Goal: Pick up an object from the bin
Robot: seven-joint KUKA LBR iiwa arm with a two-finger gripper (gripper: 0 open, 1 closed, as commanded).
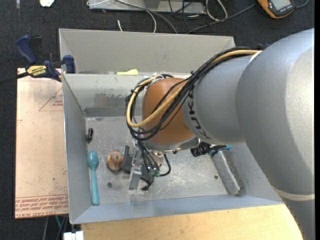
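Brown rounded lump (115, 160), nut-like, lies on floor of bin (74, 149), left of centre, not lifted. Gripper (137, 173) is low at floor, just beside lump on its right; contact unclear. Opened or closed: cannot tell. No thing seen in its grasp. Judgement: approach done, grasp and lift not yet done. Teal spoon (93, 176) lies further left near wall. Grey bar (227, 174) lies well apart at right.

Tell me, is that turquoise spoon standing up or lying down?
Lying down: the turquoise spoon rests flat on the floor of the bin, beside its left wall.
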